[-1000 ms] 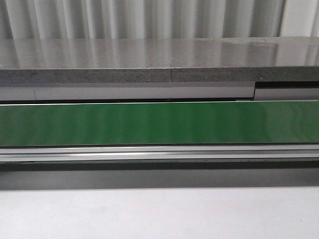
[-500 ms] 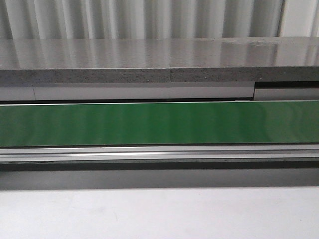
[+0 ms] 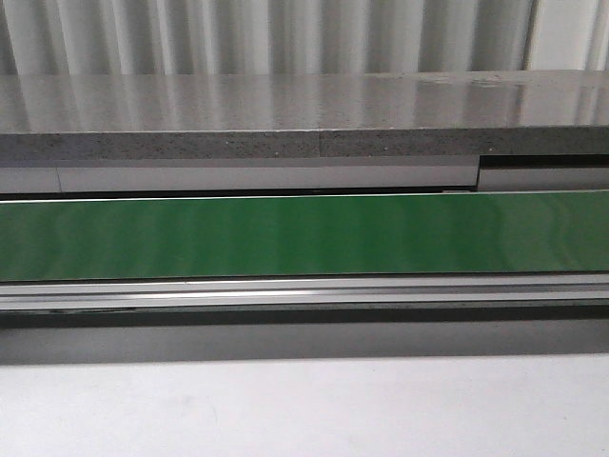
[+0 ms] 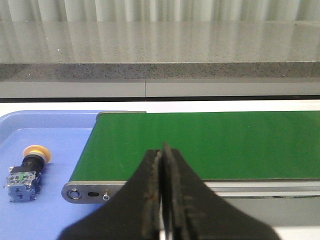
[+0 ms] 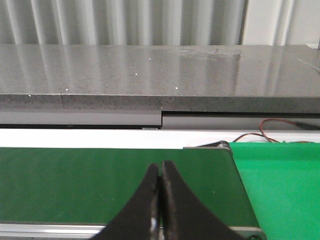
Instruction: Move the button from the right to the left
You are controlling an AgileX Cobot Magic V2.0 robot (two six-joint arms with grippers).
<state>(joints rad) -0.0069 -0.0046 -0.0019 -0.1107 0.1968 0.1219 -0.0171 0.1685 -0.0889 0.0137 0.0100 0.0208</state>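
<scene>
Front view: only the green belt [image 3: 304, 236] across mid-frame, grey ledge [image 3: 285, 114] above it, pale tabletop [image 3: 304, 409] at the bottom. No arm, no button there. Versus a second ago the seams in the ledge and the panel under it sit slightly further left in frame; nothing else differs. Looks like a small camera or rig shift, not object motion.

Left wrist view: button [image 4: 27, 167] lies on its side in the blue tray [image 4: 55, 220], lower left of frame, just past the belt's end roller. Orange cap toward the top, blue-grey block toward the bottom. Left gripper [image 4: 162, 152] at bottom centre, fingers pressed together, holding nothing, well apart from the button.

Right wrist view: right gripper [image 5: 160, 167] at bottom centre, fingers together, also empty. Belt end and a second green surface [image 5: 280, 185] at lower right, red wire [image 5: 260, 135] behind.

Read: the button already sits at the left end, in the tray, both arms clear. Transfer looks done, or the arms are idling for another part on the belt. No grasp is in progress.
</scene>
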